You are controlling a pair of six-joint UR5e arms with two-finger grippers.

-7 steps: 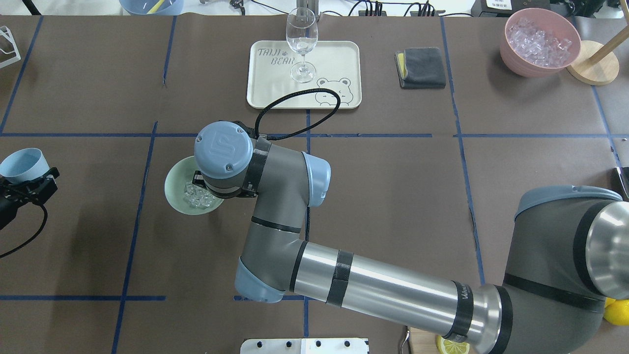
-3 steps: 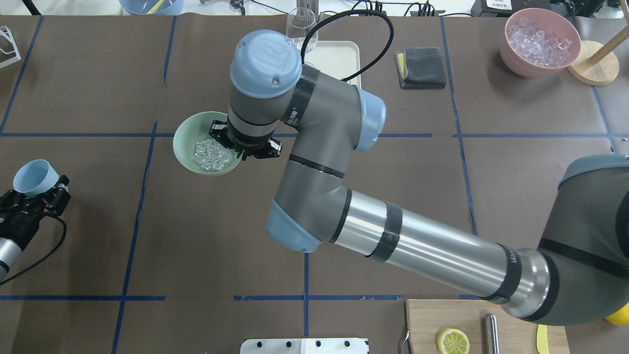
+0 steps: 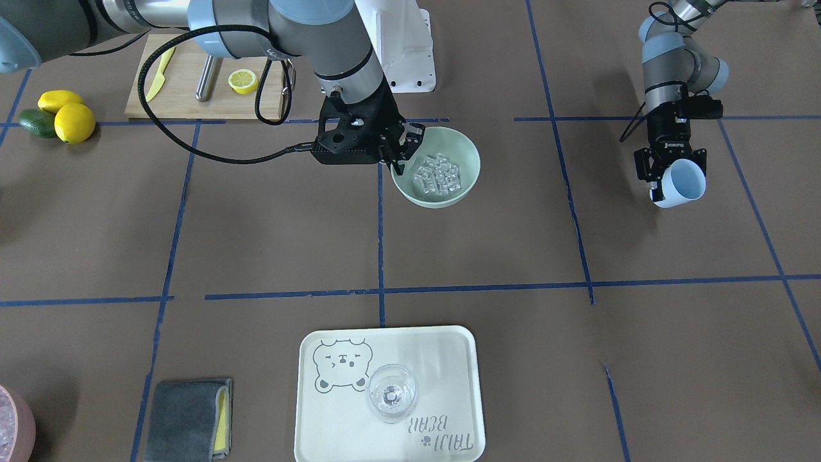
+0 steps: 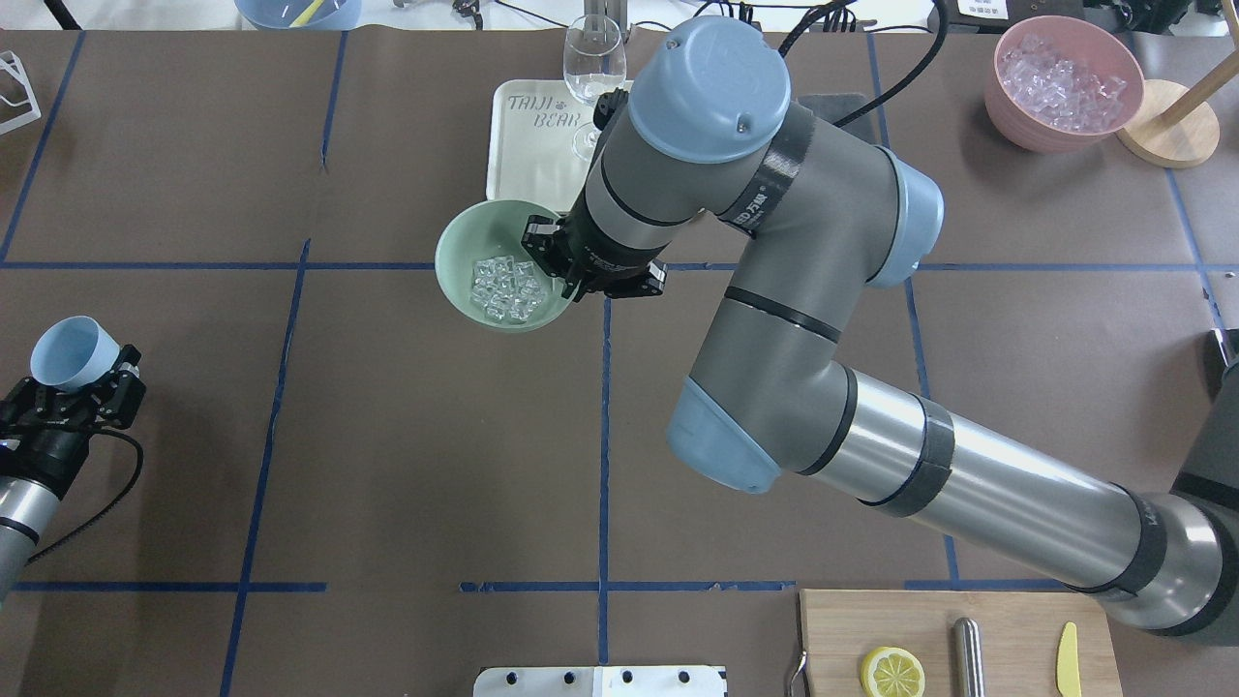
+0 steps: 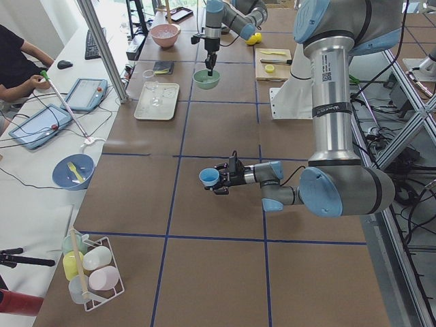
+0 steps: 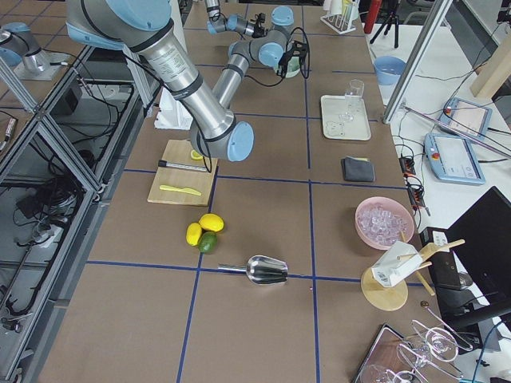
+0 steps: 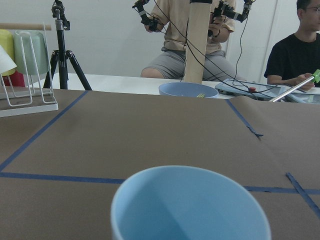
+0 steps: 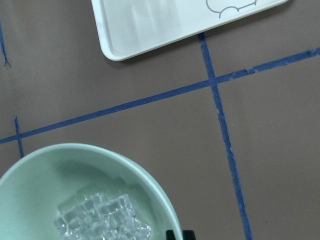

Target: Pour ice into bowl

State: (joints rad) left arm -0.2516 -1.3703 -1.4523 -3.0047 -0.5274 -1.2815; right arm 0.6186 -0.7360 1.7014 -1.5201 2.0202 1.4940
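The pale mint-green bowl (image 4: 463, 254) holds a small heap of clear ice (image 4: 505, 288), and hangs just in front of the tray's near left corner. My right gripper (image 4: 561, 276) is shut on the bowl's right rim; the front view shows the gripper (image 3: 401, 157), bowl (image 3: 468, 163) and ice (image 3: 437, 174). The right wrist view shows the bowl (image 8: 75, 170) and ice (image 8: 100, 220) below the tray. The bowl is held well clear of the table. My left gripper (image 4: 82, 373) is shut on a light blue cup (image 4: 64, 351) at the far left; the cup (image 7: 190, 205) looks empty.
A cream tray (image 4: 528, 145) with a wine glass (image 4: 592, 68) stands behind the bowl. A pink bowl of ice (image 4: 1063, 82) is at the back right, a grey cloth (image 3: 186, 420) beside the tray. A cutting board (image 4: 929, 639) with lemon slice (image 4: 891, 670) lies at the front.
My right arm has carried the bowl with the ice away from me and to the right, up to the tray's corner. My left gripper with the cup shifted slightly.
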